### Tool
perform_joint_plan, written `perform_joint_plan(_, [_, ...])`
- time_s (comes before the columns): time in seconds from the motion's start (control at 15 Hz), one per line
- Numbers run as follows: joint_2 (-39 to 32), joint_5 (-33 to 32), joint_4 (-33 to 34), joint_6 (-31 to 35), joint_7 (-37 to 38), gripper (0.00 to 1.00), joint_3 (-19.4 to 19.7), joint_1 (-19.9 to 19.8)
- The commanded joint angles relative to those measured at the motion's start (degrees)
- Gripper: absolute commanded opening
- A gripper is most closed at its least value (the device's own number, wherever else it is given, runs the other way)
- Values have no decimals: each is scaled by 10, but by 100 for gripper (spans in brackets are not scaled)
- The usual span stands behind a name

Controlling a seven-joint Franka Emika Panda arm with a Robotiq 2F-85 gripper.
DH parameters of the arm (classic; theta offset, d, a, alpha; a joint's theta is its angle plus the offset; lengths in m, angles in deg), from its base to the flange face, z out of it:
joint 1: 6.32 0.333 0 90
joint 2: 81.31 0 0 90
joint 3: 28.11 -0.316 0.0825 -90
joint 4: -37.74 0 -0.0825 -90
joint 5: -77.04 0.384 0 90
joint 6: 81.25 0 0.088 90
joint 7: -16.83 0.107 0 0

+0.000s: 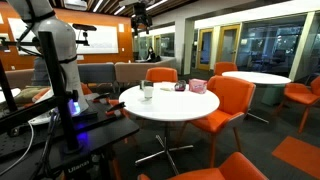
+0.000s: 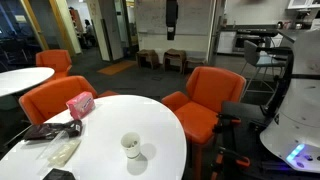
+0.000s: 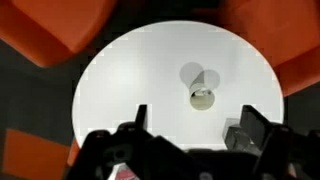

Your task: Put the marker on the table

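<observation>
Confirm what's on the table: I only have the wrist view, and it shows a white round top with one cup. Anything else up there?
Observer: Yes. A pink box sits near the edge of the table, apart from the cup.
Operator: More clutter?
Observer: Dark items and a clear bag lie beside that box.
Operator: Other surfaces nearby?
Observer: A second round white table stands further back among orange chairs.
</observation>
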Motion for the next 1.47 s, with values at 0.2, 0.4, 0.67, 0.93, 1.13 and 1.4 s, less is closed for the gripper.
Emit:
perform_joint_plan(0.2, [0, 0, 1, -1, 0, 100, 0, 1])
perform_joint_plan(0.4, [0, 0, 1, -1, 0, 100, 0, 1])
perform_joint_plan(0.67, [0, 0, 1, -1, 0, 100, 0, 1])
perform_joint_plan(0.93, [-31, 13, 3, 3, 3, 100, -4, 9])
perform_joint_plan(1.13, [-74, 28, -13, 54, 23, 100, -16, 17])
perform_joint_plan(1.4, [-155, 10, -31, 143, 57, 100, -33, 13])
